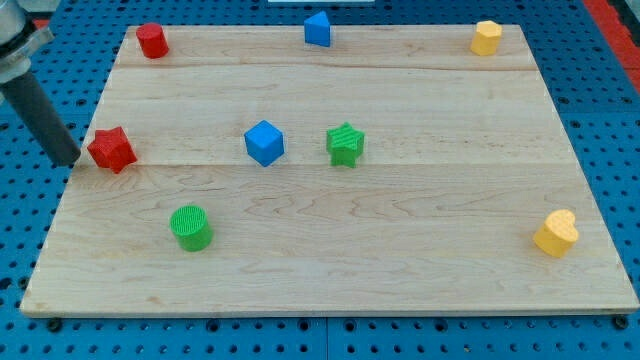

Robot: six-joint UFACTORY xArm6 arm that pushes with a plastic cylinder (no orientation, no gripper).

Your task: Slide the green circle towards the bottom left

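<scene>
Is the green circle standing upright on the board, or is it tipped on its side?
Upright. The green circle shows its round flat top face upward, with its curved wall below resting on the board.

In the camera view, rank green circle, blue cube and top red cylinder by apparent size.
1. green circle and blue cube: look alike, not ranked.
2. red cylinder: smallest-looking, though farther up the board, so true size is unsure.
</scene>
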